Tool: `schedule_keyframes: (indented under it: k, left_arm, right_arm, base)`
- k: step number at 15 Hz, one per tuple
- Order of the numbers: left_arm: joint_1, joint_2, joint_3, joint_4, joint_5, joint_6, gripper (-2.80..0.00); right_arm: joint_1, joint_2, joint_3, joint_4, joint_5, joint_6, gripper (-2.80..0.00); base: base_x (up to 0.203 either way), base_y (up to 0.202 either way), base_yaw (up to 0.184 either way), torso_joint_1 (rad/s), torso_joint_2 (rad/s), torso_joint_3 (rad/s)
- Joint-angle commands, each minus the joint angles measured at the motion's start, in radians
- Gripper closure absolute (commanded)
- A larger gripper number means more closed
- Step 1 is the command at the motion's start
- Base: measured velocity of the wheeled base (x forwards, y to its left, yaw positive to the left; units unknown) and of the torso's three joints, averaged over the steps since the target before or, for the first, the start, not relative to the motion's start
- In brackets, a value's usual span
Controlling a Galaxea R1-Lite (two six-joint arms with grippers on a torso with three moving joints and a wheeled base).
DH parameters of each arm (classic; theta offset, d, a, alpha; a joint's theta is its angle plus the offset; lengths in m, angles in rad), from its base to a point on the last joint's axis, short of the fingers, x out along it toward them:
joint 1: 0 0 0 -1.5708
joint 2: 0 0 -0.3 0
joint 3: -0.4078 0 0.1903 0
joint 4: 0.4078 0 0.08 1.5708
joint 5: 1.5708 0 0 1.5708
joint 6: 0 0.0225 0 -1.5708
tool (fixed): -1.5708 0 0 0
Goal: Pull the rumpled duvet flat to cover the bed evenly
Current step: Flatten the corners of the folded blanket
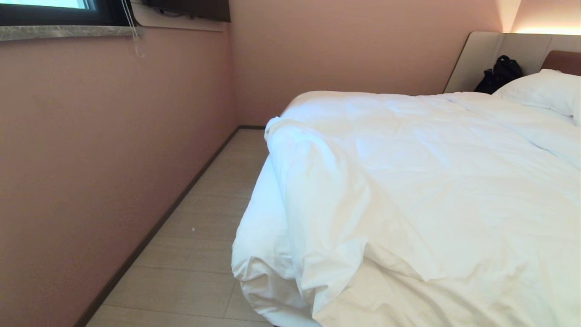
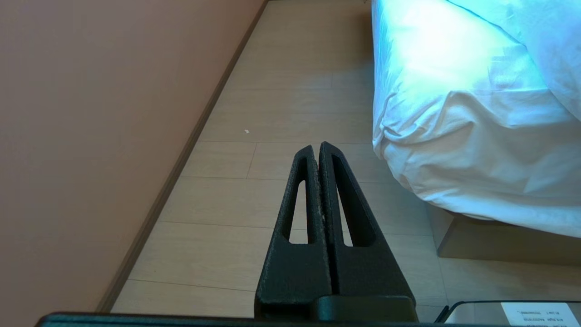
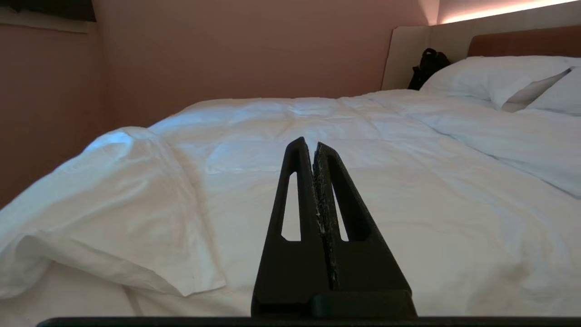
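Note:
The white duvet (image 1: 431, 181) lies spread over the bed (image 1: 254, 227), with one corner folded back into a thick ridge (image 1: 317, 200) near the foot on the window side. The same fold (image 3: 113, 204) shows in the right wrist view. My right gripper (image 3: 311, 144) hovers low over the duvet (image 3: 408, 190), shut and empty, pointing toward the far wall. Beside the bed's corner, my left gripper (image 2: 316, 147) hangs over the floor, shut with nothing in it. The duvet (image 2: 476, 136) droops over the taupe base (image 2: 490, 240) to its right. Neither arm shows in the head view.
A pink wall (image 1: 91, 159) runs along a narrow strip of wood floor (image 1: 199, 236) left of the bed. White pillows (image 1: 544, 88) and a black bag (image 1: 499, 72) sit by the beige headboard (image 1: 481, 54). A window (image 1: 45, 9) is up at the left.

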Motion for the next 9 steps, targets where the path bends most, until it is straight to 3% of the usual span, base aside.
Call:
schedule_keyframes:
  k: [1,9]
  left_arm:
    - [0.0,0.001,-0.001,0.001,0.0,-0.001,0.0]
    - [0.0,0.0,0.0,0.001,0.0,0.001,0.0]
  right_arm:
    - [0.001,-0.012,0.071,-0.035,0.003,-0.032,0.0]
    - [-0.001,-0.012,0.273,-0.035,0.107,-0.031,0.0]
  base:
    - [0.0,0.0,0.0,0.0,0.0,0.0]
    - [0.0,0.0,0.0,0.0,0.0,0.0]
